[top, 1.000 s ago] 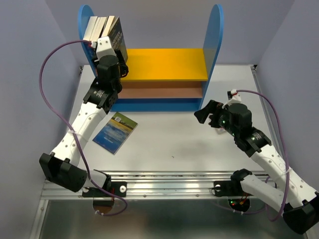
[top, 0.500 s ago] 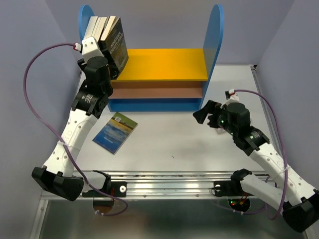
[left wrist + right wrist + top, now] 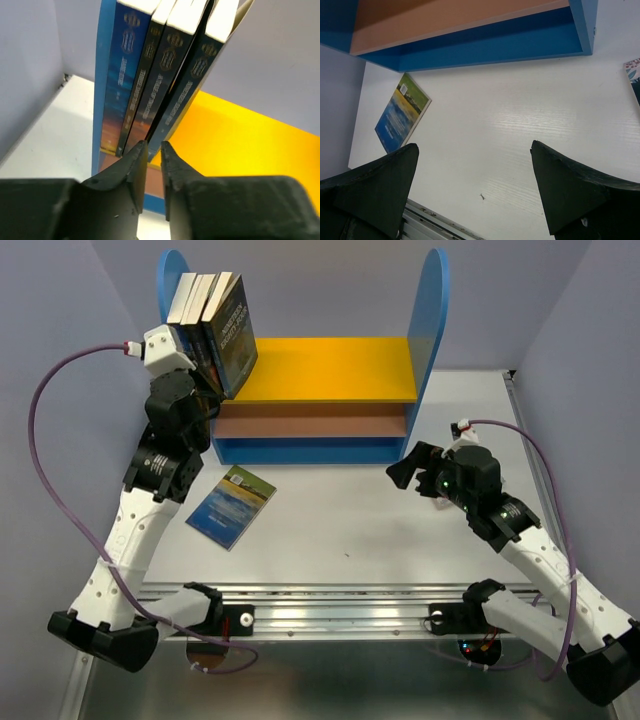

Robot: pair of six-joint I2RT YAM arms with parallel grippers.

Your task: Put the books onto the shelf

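Several books (image 3: 165, 75) stand spine-out on the yellow upper board (image 3: 250, 145) of the shelf (image 3: 330, 365), leaning against its left blue panel. My left gripper (image 3: 154, 147) hovers just in front of their lower ends, its jaws a narrow gap apart with nothing between them. In the top view it (image 3: 208, 392) sits at the shelf's left front corner. One more book (image 3: 232, 505) with a blue, green and yellow cover lies flat on the table. My right gripper (image 3: 475, 147) hangs wide open and empty over bare table, right of that book (image 3: 402, 112).
The shelf's brown lower board (image 3: 310, 425) and blue base (image 3: 485, 45) hold nothing. A corner of a leaf-patterned cover (image 3: 634, 75) shows at the right edge of the right wrist view. Purple walls close in on both sides. A metal rail (image 3: 340, 615) runs along the near edge.
My left arm has drawn back leftward and away from the standing books, and its jaws have narrowed. The books stay leaning on the shelf. The right arm has barely moved.
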